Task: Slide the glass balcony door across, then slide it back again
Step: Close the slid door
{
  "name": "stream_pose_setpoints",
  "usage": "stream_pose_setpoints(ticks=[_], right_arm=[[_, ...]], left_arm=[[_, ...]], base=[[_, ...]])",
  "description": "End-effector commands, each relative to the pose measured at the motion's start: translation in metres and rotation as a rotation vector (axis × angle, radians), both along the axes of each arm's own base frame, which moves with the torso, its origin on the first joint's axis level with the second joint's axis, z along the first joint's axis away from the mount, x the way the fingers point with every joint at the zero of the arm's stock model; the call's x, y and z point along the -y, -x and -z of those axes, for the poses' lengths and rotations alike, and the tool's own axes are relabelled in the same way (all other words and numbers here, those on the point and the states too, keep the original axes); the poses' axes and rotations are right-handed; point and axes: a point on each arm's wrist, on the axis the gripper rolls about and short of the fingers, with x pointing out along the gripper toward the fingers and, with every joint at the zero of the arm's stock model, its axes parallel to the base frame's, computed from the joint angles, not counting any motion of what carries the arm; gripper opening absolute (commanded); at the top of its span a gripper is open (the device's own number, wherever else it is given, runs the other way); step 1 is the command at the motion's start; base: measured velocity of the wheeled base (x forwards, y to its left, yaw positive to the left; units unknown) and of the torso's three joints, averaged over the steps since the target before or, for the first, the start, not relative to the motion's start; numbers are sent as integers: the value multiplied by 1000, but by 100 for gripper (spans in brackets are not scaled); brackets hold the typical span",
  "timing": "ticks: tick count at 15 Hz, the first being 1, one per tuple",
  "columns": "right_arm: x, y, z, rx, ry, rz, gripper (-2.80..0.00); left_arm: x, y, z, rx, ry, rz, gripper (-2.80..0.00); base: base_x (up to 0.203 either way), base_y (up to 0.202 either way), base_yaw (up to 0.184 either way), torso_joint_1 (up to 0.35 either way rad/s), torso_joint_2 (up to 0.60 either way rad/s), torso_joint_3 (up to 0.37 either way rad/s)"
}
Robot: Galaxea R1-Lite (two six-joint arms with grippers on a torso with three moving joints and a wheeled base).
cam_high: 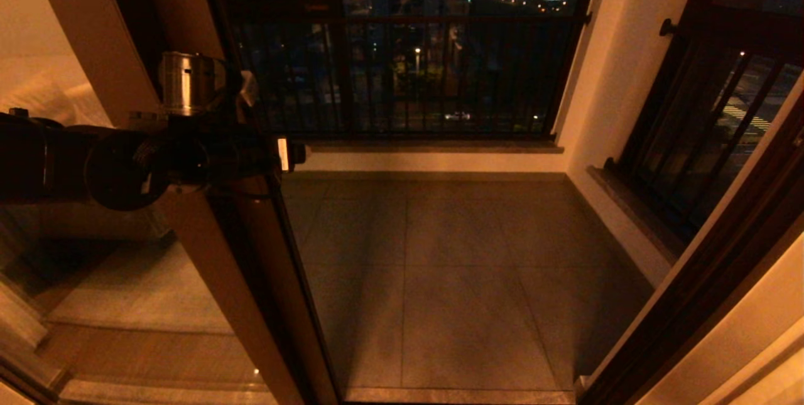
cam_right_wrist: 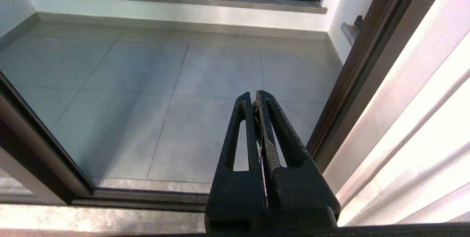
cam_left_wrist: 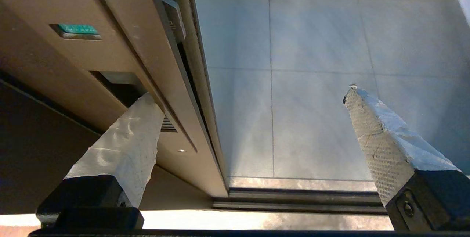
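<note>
The glass balcony door (cam_high: 245, 279) stands slid to the left, its dark reddish-brown stile (cam_left_wrist: 121, 46) running along the edge of the opening. My left gripper (cam_left_wrist: 249, 92) is open and straddles that stile. One of its fingers (cam_left_wrist: 125, 141) pokes into the recessed handle slot (cam_left_wrist: 114, 82), the other (cam_left_wrist: 371, 126) hangs free over the balcony tiles. In the head view the left arm reaches in from the left to the stile, with the left gripper (cam_high: 290, 154) at its edge. My right gripper (cam_right_wrist: 255, 95) is shut and empty, held low in front of the opening.
Grey balcony floor tiles (cam_high: 452, 279) lie beyond the dark floor track (cam_left_wrist: 301, 200). Black-barred windows (cam_high: 408, 72) close the far side and the right side (cam_high: 710, 122). The brown door jamb (cam_high: 710, 279) and a pale wall bound the opening on the right.
</note>
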Motion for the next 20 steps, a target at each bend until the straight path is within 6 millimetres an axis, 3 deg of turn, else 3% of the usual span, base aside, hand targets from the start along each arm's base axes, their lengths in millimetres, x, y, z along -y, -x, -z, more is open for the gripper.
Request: stream_pose_setpoints(ticks=[1,11,20], right_arm=[[0,0,1,-3,1,-1,-280],[0,0,1,-3,1,-1,-280],[0,0,1,-3,1,-1,-280]], left_arm=[[3,0,1,5,2,10,0],[26,18,8,-26,-7,83,0],[23,26,11,-37,-15,77,0]], base=[[0,0,0,0,0,0],[0,0,0,0,0,0],[0,0,0,0,0,0]])
